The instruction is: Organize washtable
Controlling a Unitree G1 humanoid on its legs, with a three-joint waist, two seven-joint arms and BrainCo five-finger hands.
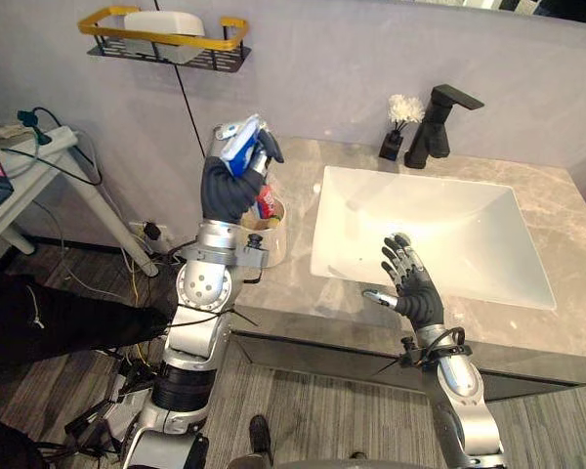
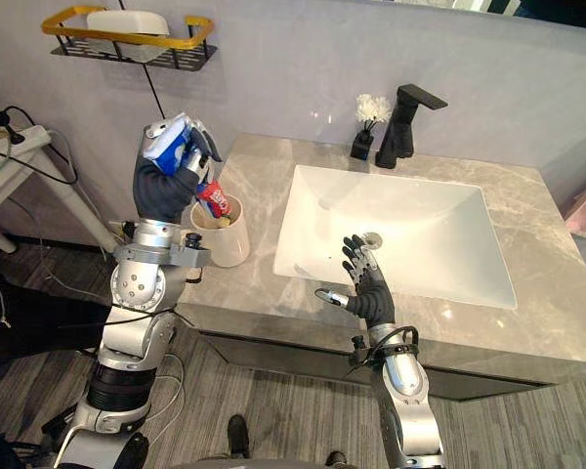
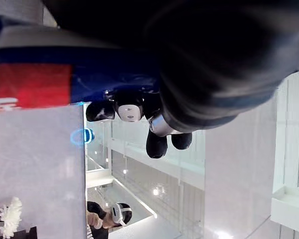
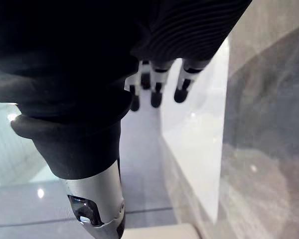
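A black wire wall shelf with a yellow rim (image 1: pixel 225 59) holds a white oblong block (image 1: pixel 164 21). At the back edge of the grey marble washtable (image 1: pixel 557 210) stands an angular black tap (image 1: pixel 438 125), with a small black vase of white flowers (image 1: pixel 398 132) just beside it. A white side table (image 1: pixel 39 161) stands off the left edge.

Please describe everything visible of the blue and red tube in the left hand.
The tube looks like soft plastic, blue and white at its upper end, red lower down. The left hand holds it raised, fingers curled round its upper part. It is nearly upright, its red end at the mouth of a cream cup near the left edge of the countertop; whether it touches the cup cannot be told.
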